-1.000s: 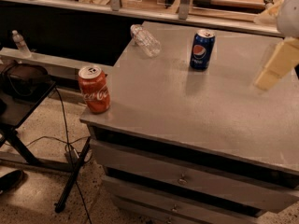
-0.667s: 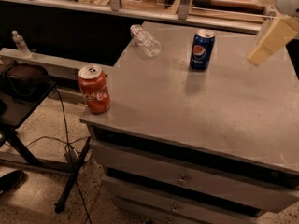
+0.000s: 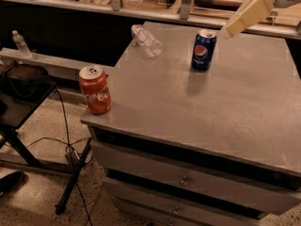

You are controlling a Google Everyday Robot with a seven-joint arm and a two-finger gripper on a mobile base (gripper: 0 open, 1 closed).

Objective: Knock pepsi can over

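The pepsi can (image 3: 203,50), dark blue with a round logo and a silver top, stands upright at the back middle of the grey cabinet top (image 3: 221,112). My gripper (image 3: 245,17), cream-coloured, hangs in the air at the top right. It is just right of the can's top, slightly above it, and apart from it. It holds nothing that I can see.
A red Coca-Cola can (image 3: 95,89) stands upright at the front left corner. A clear plastic bottle (image 3: 146,40) lies on its side at the back left. Drawers (image 3: 188,178) run below the top. A black stand (image 3: 23,86) and cables are on the floor at left.
My gripper has moved up and to the left, closer to the top of the pepsi can. The cans and the bottle have not moved.
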